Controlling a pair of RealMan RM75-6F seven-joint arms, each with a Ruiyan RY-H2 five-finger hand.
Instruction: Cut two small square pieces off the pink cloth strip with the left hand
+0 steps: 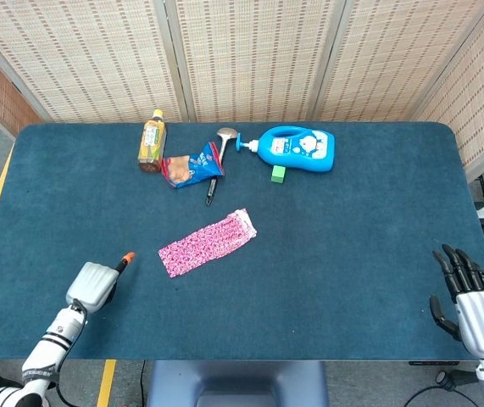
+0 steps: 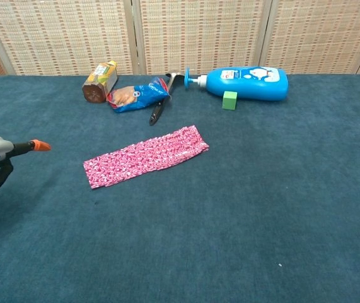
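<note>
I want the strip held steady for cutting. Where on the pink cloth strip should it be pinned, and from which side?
Probably pin the pink cloth strip at its far, upper-right end, pressing from above, since it lies flat on the table. That leaves its near-left end free toward the left hand; the right hand hangs open.

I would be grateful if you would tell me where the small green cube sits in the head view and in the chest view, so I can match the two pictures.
Head view: the small green cube lies in the upper middle, just below the blue pump bottle lying on its side.
Chest view: it sits above centre, in front of the same bottle.
Shared landmark: the pink patterned cloth strip, lower left of the cube in both.
</note>
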